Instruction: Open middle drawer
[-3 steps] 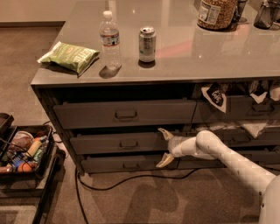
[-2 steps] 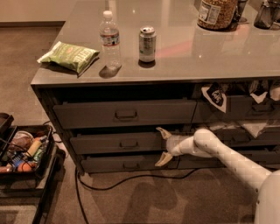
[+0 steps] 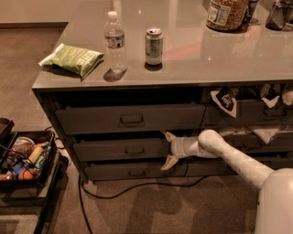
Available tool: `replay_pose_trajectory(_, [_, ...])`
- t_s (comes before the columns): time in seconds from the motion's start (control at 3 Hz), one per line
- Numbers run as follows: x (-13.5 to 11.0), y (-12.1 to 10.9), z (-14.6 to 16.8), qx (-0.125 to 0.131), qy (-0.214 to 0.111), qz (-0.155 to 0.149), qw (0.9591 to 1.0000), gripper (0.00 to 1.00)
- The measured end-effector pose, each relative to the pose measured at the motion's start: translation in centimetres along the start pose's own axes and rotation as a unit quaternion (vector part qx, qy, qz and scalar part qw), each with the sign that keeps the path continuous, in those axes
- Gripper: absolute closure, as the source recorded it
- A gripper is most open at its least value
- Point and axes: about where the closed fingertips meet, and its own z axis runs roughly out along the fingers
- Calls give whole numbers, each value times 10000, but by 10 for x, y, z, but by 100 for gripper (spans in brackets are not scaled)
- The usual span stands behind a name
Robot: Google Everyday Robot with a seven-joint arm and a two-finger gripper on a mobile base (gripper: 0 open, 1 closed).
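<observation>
The middle drawer (image 3: 119, 150) is a wide dark grey front with a small centre pull handle (image 3: 134, 150). It lies between a taller drawer (image 3: 91, 119) above and a slimmer one (image 3: 110, 172) below. My gripper (image 3: 167, 150) is at the right end of the middle drawer's front, well right of the handle. It is open. One pale fingertip (image 3: 167, 135) sits at the drawer's upper edge and the other at its lower edge. The white arm (image 3: 238, 160) reaches in from the lower right. None of the drawer's inside shows.
On the counter top (image 3: 192, 64) stand a green chip bag (image 3: 73, 58), a water bottle (image 3: 115, 41), a soda can (image 3: 154, 45) and a jar (image 3: 225, 13). A black cart (image 3: 27, 164) of items stands at the left. A cable (image 3: 137, 185) crosses the floor. Packets (image 3: 225, 100) hang from the right-hand drawers.
My gripper has slid a little to the left along the middle drawer's front. The drawers look unmoved.
</observation>
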Motion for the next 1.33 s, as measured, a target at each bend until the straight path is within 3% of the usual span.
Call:
replay_pose_trajectory(0.33, [-6, -1, 11, -197, 191, -103, 9996, 0])
replay_pose_trajectory(1.33, [-6, 6, 18, -301, 326, -120, 9989, 0])
